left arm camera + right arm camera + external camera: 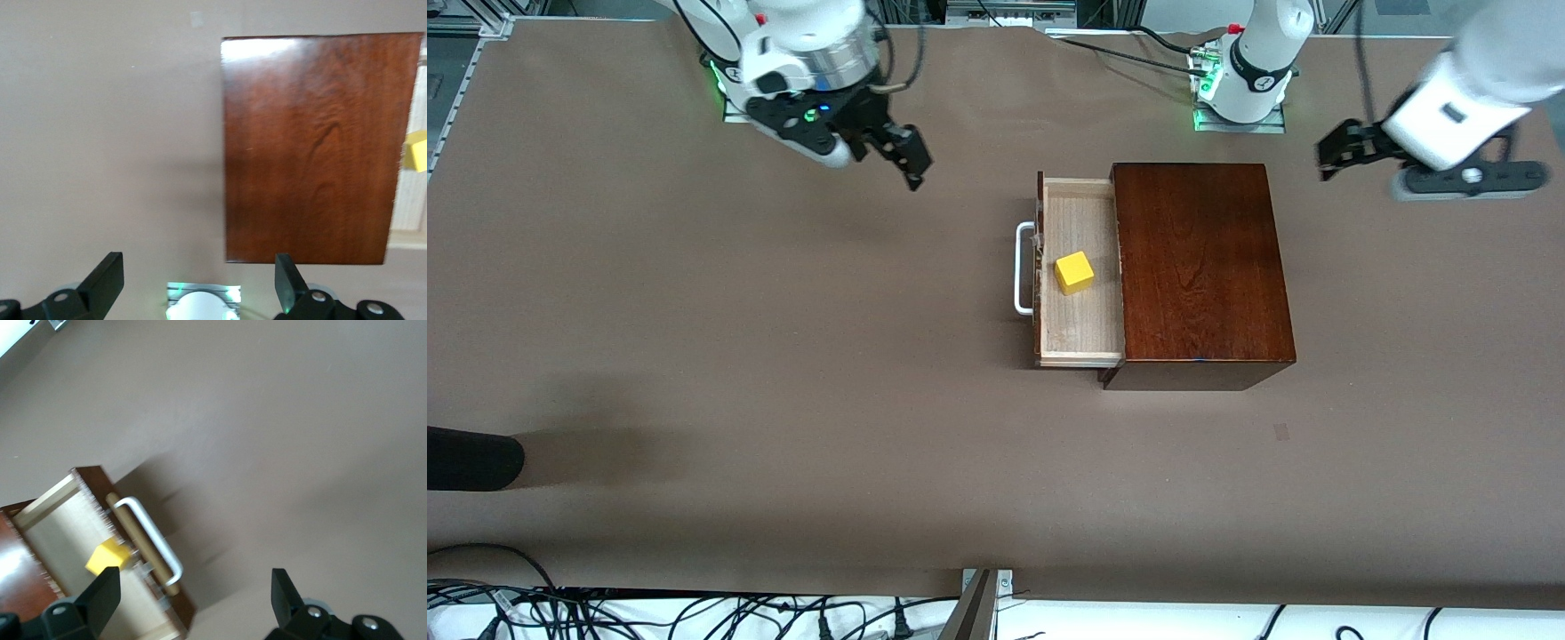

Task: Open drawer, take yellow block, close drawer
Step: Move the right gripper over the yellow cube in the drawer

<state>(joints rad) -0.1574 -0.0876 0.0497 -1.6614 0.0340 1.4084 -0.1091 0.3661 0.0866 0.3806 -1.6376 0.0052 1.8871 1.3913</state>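
The drawer stands pulled out of the dark-brown wooden box, its white loop handle toward the right arm's end of the table. The yellow block lies on the drawer's pale floor. My right gripper hangs open and empty over bare table, apart from the handle. In the right wrist view the drawer, handle and block show past the open right gripper. My left gripper is moving, open, over the table beside the box. The left wrist view shows the box top, a sliver of block, and the open left gripper.
A dark rounded object juts in at the table's edge at the right arm's end. Cables lie along the edge nearest the front camera. The left arm's base stands just past the box.
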